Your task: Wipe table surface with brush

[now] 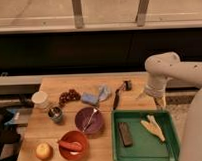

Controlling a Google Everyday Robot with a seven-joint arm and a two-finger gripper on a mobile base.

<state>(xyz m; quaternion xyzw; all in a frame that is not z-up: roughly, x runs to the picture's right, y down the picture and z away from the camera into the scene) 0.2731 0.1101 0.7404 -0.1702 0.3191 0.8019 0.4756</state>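
Gripper (160,103) over the right table edge, brush (117,97) not held.
Arm reaches in from 3 o'clock, elbow bent high, wrist dropping straight down by the far right corner of the green tray (147,146); jaws spread apart, grasping nothing. The brush lies flat on the table surface (31,130) at 9 o'clock from the gripper, apart from it, head toward 1 o'clock.
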